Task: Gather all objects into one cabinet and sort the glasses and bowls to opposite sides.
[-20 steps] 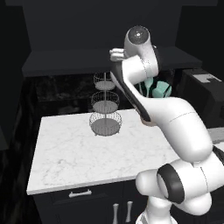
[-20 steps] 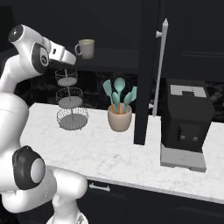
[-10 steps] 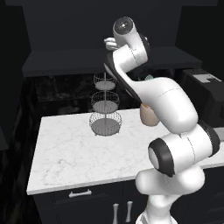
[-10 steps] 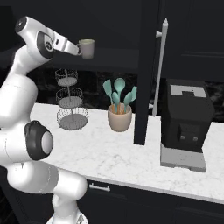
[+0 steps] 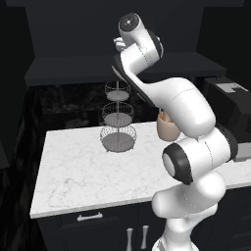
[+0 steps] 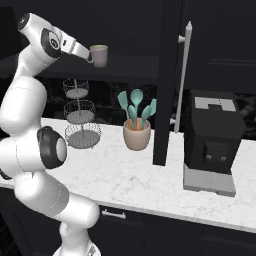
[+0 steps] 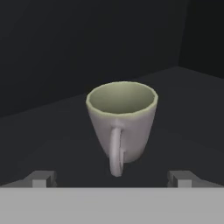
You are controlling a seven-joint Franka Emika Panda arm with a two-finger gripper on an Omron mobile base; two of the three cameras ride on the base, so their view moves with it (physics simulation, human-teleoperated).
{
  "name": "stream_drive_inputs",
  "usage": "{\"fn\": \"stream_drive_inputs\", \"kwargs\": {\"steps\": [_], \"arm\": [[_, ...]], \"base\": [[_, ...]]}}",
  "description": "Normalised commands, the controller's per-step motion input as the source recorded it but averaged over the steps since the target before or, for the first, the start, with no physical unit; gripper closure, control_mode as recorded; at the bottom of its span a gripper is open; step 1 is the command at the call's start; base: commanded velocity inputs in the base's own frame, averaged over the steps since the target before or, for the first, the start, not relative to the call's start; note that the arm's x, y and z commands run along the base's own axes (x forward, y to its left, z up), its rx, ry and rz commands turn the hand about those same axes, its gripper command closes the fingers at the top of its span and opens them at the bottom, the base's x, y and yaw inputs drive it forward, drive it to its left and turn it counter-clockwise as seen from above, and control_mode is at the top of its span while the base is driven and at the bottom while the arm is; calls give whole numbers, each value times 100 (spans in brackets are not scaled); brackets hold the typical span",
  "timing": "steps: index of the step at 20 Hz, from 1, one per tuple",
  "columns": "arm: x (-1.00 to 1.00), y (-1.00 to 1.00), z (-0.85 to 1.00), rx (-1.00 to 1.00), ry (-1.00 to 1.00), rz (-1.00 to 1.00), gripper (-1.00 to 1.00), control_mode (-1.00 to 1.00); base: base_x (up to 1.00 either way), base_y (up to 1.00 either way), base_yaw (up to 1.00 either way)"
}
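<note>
— How do we find the jaws (image 7: 112, 178)?
— We see them spread wide and gripping nothing; one fingertip (image 7: 41, 178) sits at 7 o'clock, the other at 5 o'clock in the hand view.
— And the cup (image 7: 122, 120)?
— We see a pale grey cup with a greenish inside standing upright on the cabinet shelf (image 7: 188, 109), handle turned toward the jaws, just beyond and between the fingertips.
— The arm's pose?
— In the right base view we see it reared high above the counter (image 6: 130, 175), wrist bent downward toward the cup at 4 o'clock, with the wire basket stand (image 6: 80, 117) below.
</note>
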Motion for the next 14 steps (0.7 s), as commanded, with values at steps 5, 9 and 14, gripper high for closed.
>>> {"fn": "stream_drive_inputs", "kwargs": {"steps": [5,9,14], "arm": [[28,0,-7,0,0,-7,-100,-100],[34,-1,-14,1,1,-6,-100,-100],[29,-9,-19,4,5,-3,-100,-100]], "base": [[0,0,0],[0,0,0],[0,0,0]]}}
